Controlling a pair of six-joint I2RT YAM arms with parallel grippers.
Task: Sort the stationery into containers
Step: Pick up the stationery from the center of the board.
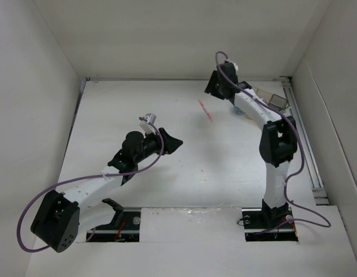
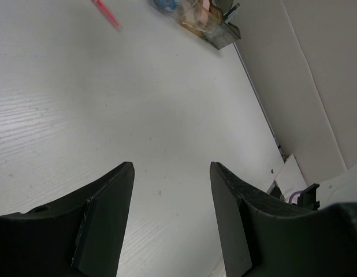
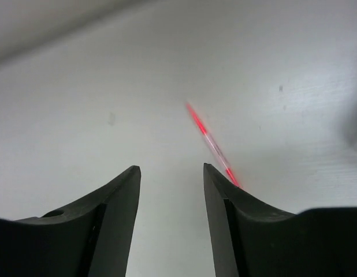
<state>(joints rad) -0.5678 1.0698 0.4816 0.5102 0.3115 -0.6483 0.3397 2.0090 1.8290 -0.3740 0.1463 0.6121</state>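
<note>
A pink-red pen (image 1: 205, 110) lies alone on the white table, left of the containers. My right gripper (image 1: 214, 88) hovers just behind it. In the right wrist view the right gripper (image 3: 170, 168) is open with only bare table between its fingers. The pen (image 3: 211, 142) runs diagonally ahead, and its near end slips behind the right finger (image 3: 236, 213). The containers (image 1: 273, 101), clear and tan bins, sit at the back right, partly hidden by the right arm. My left gripper (image 1: 176, 141) hangs open over mid-table, holding nothing (image 2: 171, 166). A blue roll (image 2: 165, 4) shows beside the containers (image 2: 206, 21).
White walls enclose the table on the left, back and right. A metal rail (image 1: 305, 144) runs along the right edge. The right arm (image 1: 276, 144) stretches from its base up to the back. Open table lies between the two grippers.
</note>
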